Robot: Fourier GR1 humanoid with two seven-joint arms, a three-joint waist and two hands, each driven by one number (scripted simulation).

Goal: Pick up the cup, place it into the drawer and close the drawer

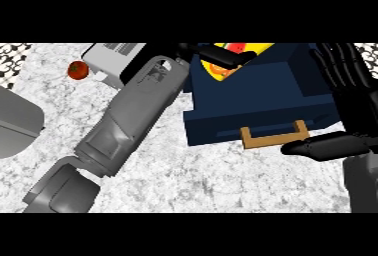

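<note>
The cup (225, 62) sits inside the open drawer (251, 85), at its far end, showing as a yellow thing with red and orange on it. My left hand (221, 56) is curled over it, black fingers wrapped across its top, so most of the cup is hidden and I cannot tell whether it touches the drawer floor. My grey left forearm (133, 120) runs diagonally from the lower left up to the drawer's left wall.

The drawer is a dark blue box, one only, pulled out toward me. Its front face carries one tan wooden handle (273, 136), a flat U shape sticking out over the counter (192, 175). My right hand (347, 100) stands just beside the drawer's right edge, fingers straight and spread upward, thumb lying out toward the handle and nearly touching its right end. It holds nothing.

In front of the drawer's face the counter is open, pale speckled stone with free room between my two arms. Left of the drawer, past my forearm, a white boxy appliance (111, 59) stands at the far edge, and one red tomato-like fruit (78, 70) lies just beside it. Further left of the drawer, a grey rounded shape (18, 125) is cut by the view's border. A black and white patterned strip (11, 60) shows at the far left corner beyond the counter.
</note>
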